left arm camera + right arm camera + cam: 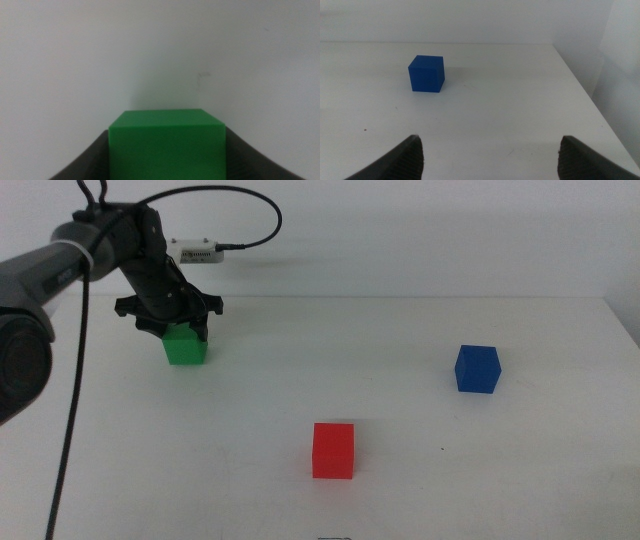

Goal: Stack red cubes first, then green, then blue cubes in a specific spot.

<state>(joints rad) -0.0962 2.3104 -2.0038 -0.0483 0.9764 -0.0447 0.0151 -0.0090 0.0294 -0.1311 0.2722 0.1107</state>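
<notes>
Near the counter's (400,510) far left corner, the left gripper (178,323) clamps its fingers on the squarely sitting green cube (185,346); the right gripper's (490,155) fingers gape wide.

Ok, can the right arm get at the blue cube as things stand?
Probably yes. The right tool is open and faces the blue cube across bare white table, with nothing between them. The left tool is far off at the green cube.
</notes>
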